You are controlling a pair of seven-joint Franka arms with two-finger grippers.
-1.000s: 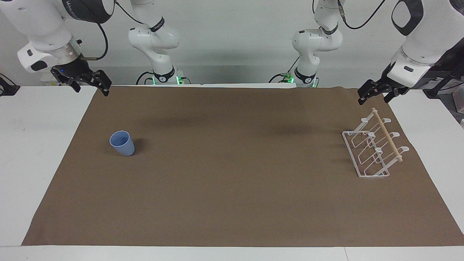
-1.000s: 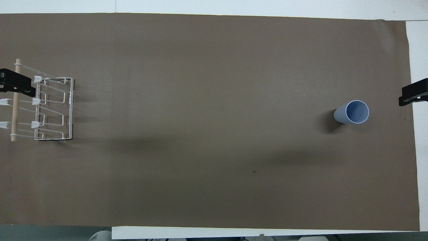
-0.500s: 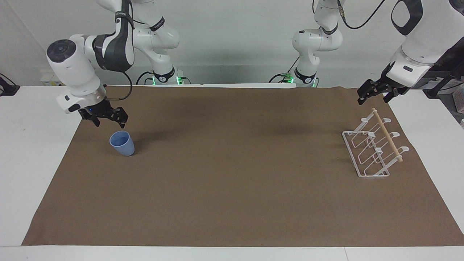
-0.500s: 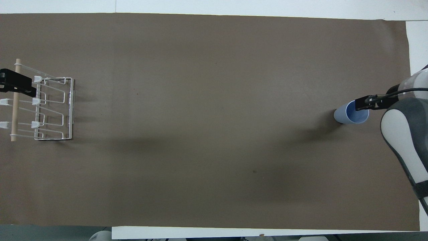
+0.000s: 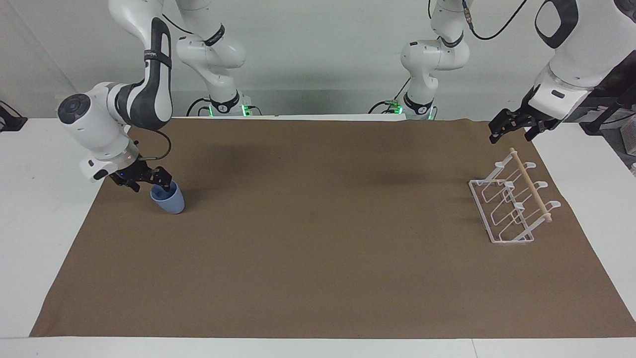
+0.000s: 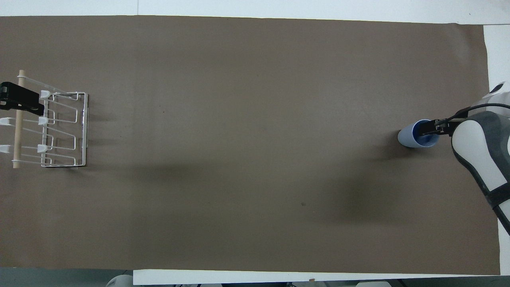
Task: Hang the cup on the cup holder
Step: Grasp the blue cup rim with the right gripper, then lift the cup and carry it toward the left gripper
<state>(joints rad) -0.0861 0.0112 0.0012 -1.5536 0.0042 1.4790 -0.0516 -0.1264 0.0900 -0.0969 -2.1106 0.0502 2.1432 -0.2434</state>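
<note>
Your right gripper [image 5: 158, 182] is down at the rim of the cup [image 5: 169, 200], and one finger [image 6: 425, 128] seems to reach inside the mouth with the other outside the wall, which suits a handleless tumbler: pinching the rim leaves the open mouth free for a prong. Whether those fingers have closed on the wall I cannot tell, so check before you lift. The cup stands upright on the brown mat [image 5: 318, 258], directly under the fingers, toward the right arm's end of the table.

Outward from there, the mat between the cup and the cup holder [image 5: 512, 204] is a long bare stretch, so you have a full crossing or a hand-over ahead. The cup holder sits at the left arm's end, its prongs slanting up to the wooden rod [image 5: 530, 185]; the cup will probably have to go on mouth-down.

Your left gripper [image 5: 514, 127] waits in the air over that end of the holder, its fingers apparently spread.
</note>
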